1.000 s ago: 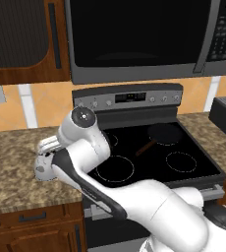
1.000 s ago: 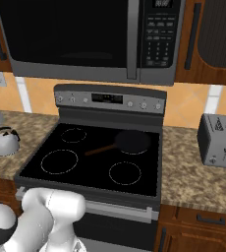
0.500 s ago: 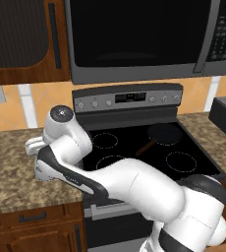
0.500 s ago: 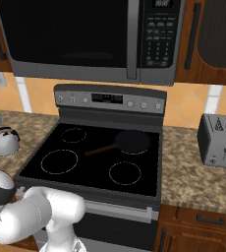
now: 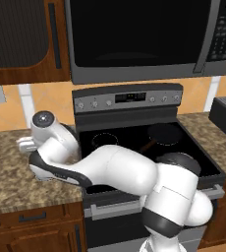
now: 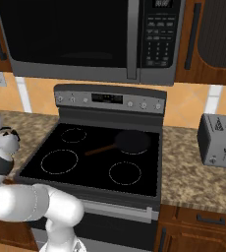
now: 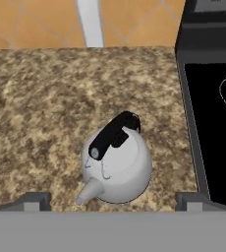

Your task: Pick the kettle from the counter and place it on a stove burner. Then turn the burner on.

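Over the counter [image 7: 46,98] left of the stove, we are hovering our wide-open gripper [image 7: 112,202] above the kettle [image 7: 117,166], risking clipping its angled handle and tipping it.

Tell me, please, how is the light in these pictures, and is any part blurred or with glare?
Hand view: even, soft light; the kettle is sharp, with a faint shadow on the counter and no strong glare. Left base view: the microwave door has only a dull sheen, and the arm blocks part of the cooktop. Right base view: flat light, the pan is dark with little detail.
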Controlling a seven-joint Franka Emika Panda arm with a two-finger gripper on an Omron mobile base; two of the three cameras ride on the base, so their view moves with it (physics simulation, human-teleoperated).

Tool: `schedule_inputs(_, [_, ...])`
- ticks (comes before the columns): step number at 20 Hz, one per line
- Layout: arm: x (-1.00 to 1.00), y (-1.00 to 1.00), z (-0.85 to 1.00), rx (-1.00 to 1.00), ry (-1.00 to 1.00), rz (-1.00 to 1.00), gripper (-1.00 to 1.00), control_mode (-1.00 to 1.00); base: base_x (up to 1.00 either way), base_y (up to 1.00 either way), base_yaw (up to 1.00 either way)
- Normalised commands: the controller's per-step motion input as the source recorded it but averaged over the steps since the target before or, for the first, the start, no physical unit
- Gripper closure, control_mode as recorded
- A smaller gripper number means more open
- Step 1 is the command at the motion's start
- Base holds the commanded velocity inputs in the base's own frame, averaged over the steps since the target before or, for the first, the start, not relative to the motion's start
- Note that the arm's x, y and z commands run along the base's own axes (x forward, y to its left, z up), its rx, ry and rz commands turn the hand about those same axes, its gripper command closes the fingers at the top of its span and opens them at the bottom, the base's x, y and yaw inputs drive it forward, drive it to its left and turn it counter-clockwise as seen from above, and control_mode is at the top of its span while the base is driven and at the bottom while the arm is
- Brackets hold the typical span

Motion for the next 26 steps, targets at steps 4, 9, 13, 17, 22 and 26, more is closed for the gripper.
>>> schedule_inputs(4, [0.54,0.16,-0.19,-0.01,0.12,-0.09,-1.00,-1.00,0.00,0.00,0.00])
schedule_inputs(9, [0.30,0.07,-0.12,-0.04,0.13,-0.04,-1.00,-1.00,0.00,0.00,0.00])
schedule_inputs(13, [0.18,0.03,-0.23,-0.07,0.06,0.00,-1.00,-1.00,0.00,0.00,0.00])
schedule_inputs(17, [0.15,0.12,-0.51,-0.10,0.06,0.00,-1.00,-1.00,0.00,0.00,0.00])
schedule_inputs(22, [0.18,0.19,-0.47,-0.02,0.01,0.00,-1.00,-1.00,0.00,0.00,0.00])
schedule_inputs(26, [0.08,0.10,-0.24,-0.01,0.00,0.00,-1.00,-1.00,0.00,0.00,0.00])
